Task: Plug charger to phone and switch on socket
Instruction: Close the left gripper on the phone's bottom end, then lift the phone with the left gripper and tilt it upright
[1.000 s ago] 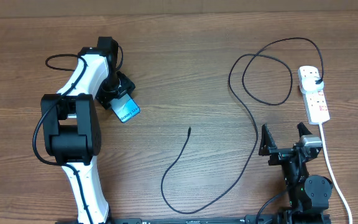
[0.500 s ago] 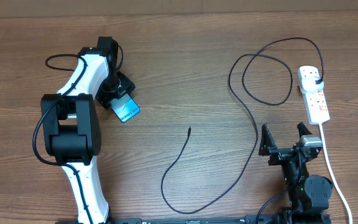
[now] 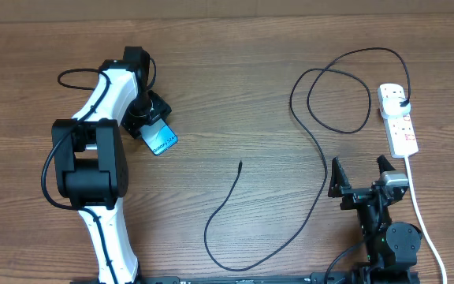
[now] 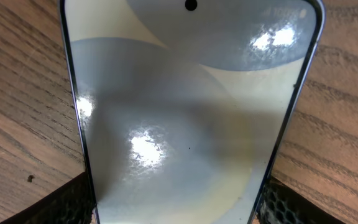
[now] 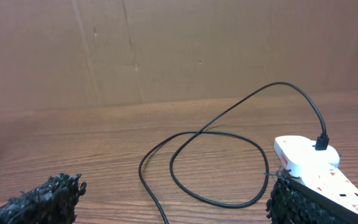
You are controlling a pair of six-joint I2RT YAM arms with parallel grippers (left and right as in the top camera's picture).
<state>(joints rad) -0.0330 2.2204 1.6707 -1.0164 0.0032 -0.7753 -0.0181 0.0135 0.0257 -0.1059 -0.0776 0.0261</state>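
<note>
Brown wood covers the whole table [image 3: 235, 87]. The left claw [image 3: 150, 126] is closed on the phone [image 3: 161, 141], with one finger on each long edge. It holds the phone at the left side of the table. Up close, the phone [image 4: 185, 124] fills the left wrist view. Its screen shows grey and cream shapes and bright spots of light. From above the screen looks light blue, with small dark writing too tiny to read.

The right claw [image 3: 361, 175] is wide open and holds nothing. It sits near the front right of the table.

The charger [image 3: 325, 162] is a thin black cable that loops across the table. Its small tip [image 3: 240, 163] lies bare on the wood, well apart from the phone. Its black plug [image 3: 401, 102] sits in the socket [image 3: 398, 118], a white strip at the far right. A thick white cord [image 3: 420, 213] runs down from the strip. The socket [image 5: 309, 165] has tiny red print on it, too small to read. Behind it stands a cardboard wall [image 5: 166, 50].
</note>
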